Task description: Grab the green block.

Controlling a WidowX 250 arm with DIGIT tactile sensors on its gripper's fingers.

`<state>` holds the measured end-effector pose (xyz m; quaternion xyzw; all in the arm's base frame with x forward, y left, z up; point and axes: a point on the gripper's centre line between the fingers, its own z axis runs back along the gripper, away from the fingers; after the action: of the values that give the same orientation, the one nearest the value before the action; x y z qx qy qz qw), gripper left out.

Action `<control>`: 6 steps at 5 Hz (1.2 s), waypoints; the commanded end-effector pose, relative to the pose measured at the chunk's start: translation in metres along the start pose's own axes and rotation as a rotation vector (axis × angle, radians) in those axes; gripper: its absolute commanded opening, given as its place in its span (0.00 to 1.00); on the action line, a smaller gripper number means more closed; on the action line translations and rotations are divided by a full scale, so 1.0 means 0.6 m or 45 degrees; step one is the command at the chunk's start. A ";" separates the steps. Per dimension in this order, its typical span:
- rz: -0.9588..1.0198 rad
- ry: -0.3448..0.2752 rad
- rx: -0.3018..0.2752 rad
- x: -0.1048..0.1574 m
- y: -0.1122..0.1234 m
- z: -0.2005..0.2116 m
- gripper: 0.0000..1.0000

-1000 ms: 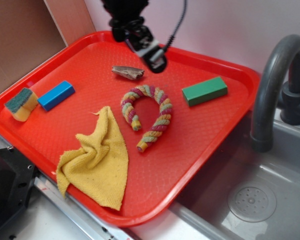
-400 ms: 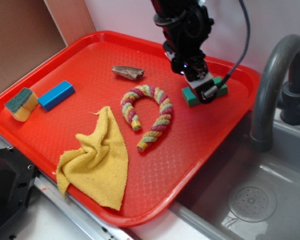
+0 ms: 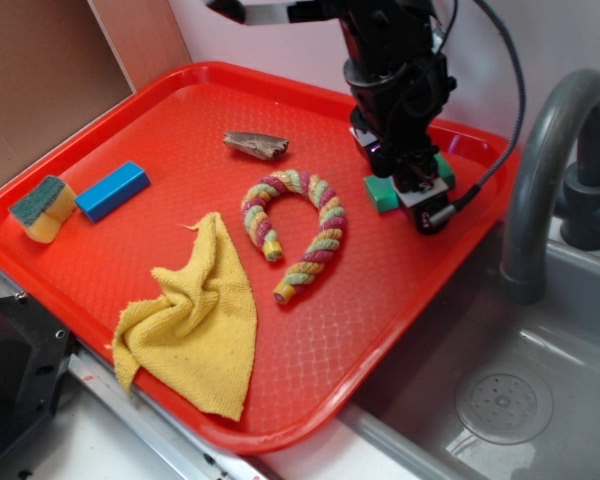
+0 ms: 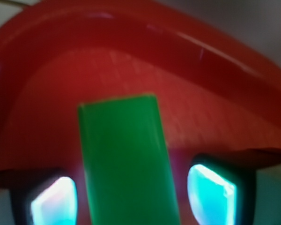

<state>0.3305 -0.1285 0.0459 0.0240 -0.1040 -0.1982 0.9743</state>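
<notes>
On the red tray's (image 3: 310, 330) right side, near the grey faucet (image 3: 540, 180), the green block (image 4: 126, 164) lies flat. The gripper (image 4: 131, 194) straddles it, fingers spread wide on either side without touching.

My arm (image 3: 390, 70) is mostly matte black, built of blocky, rounded housings stacked one on another. A black cable (image 3: 505, 75) loops out from my upper section and curves round to my wrist. My gripper (image 3: 425, 195) ends in a pale grey, silver-edged piece with a small dark fitting at its tip. Seen from my wrist camera, my two fingertips (image 4: 54, 201) show as dark-rimmed pads glowing a bright cyan-white, blurred by closeness.
</notes>
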 end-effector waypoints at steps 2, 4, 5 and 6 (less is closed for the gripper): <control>-0.025 -0.040 -0.011 0.003 -0.033 0.019 0.00; 0.237 -0.075 0.156 -0.002 0.021 0.141 0.00; 0.425 -0.066 0.071 -0.036 0.065 0.228 0.00; 0.586 -0.046 0.023 -0.067 0.104 0.306 0.00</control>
<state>0.2791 -0.0526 0.1985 0.0134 -0.0864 0.0202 0.9960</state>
